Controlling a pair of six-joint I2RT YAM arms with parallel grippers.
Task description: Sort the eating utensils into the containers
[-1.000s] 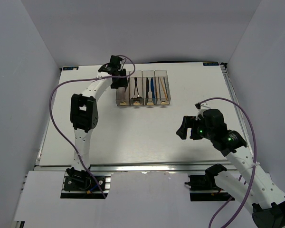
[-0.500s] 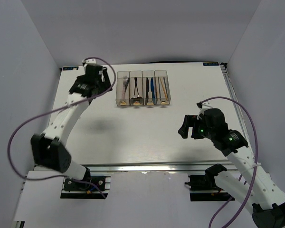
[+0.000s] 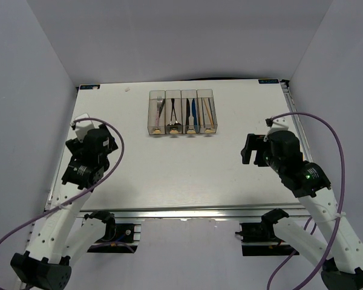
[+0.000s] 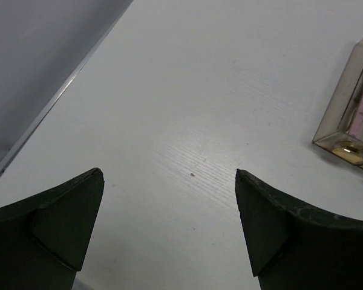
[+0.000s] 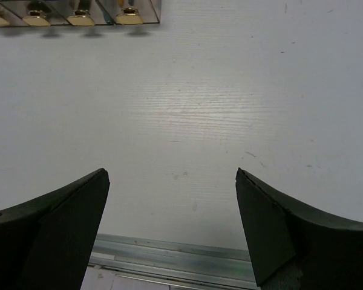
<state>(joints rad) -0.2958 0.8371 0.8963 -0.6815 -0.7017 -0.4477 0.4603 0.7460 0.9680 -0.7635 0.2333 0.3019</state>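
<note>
Near the far edge of the white worktop point(image 3: 169, 166), at the upper centre of the overhead view, stand the four narrow clear-plastic rectangular bins point(image 3: 181, 112) joined in a row. Every one of the eating utensils I can make out lies inside them. A silver fork point(image 3: 160, 109) is in the leftmost bin, a black spoon point(image 3: 173, 113) in the next, a blue knife point(image 3: 193, 110) beside a dark piece in the third, and thin orange chopsticks point(image 3: 208, 112) in the rightmost. Each piece lies lengthwise, the only way so slim a bin would take it, and like is grouped with like, which is what the sorting asks for. Small brass-coloured fittings point(image 5: 80, 14) mark the bins' near ends. The left claw point(image 4: 169, 175) hangs at the middle left of the overhead view with its jaws wide apart and only bare worktop between them, the bins' corner at the right edge of its own view. The right claw point(image 5: 172, 172), at middle right, is likewise spread and empty, the bins' near ends at the top left of its view. Both sit well apart from the bins, presumably because nothing is left to carry; the sort looks finished.
</note>
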